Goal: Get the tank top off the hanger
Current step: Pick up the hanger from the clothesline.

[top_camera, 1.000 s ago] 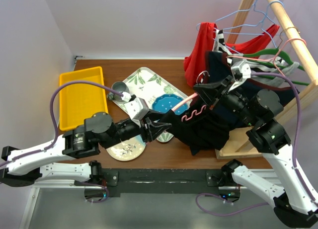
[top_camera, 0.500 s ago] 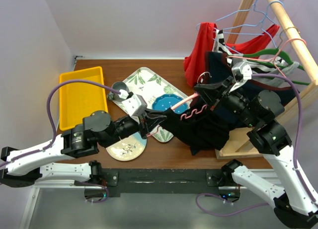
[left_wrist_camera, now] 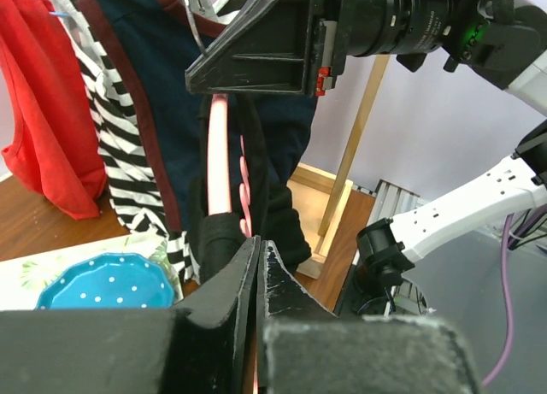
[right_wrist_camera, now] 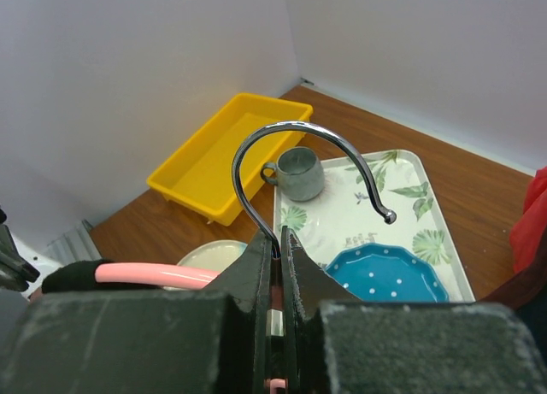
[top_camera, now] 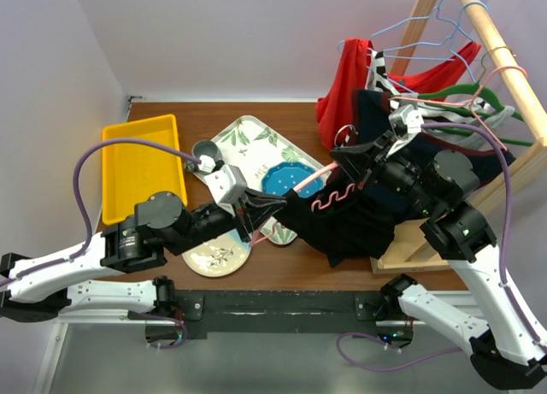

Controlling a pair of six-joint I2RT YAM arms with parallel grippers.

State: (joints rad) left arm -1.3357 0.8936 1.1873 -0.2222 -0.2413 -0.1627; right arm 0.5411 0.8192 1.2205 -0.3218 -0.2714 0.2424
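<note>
Tank top [top_camera: 346, 223] draped pink hanger [top_camera: 309, 179], pinched by left end effector [top_camera: 272, 214]; right end effector [right_wrist_camera: 276, 253] clamped its hook [right_wrist_camera: 291, 133]. At nine o'clock, tray [top_camera: 248, 131] held bowl [top_camera: 286, 179] and mug [top_camera: 203, 152].

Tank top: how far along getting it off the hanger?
Done: the hanger is off the rail, its hook free in the air, with the right claw shut at its base. In hand: the left claw pinches the tank top by the pink arm. Left: the top is still draped on the hanger.

Overhead camera; close wrist cameras share blue dish [right_wrist_camera: 385, 274].
</note>
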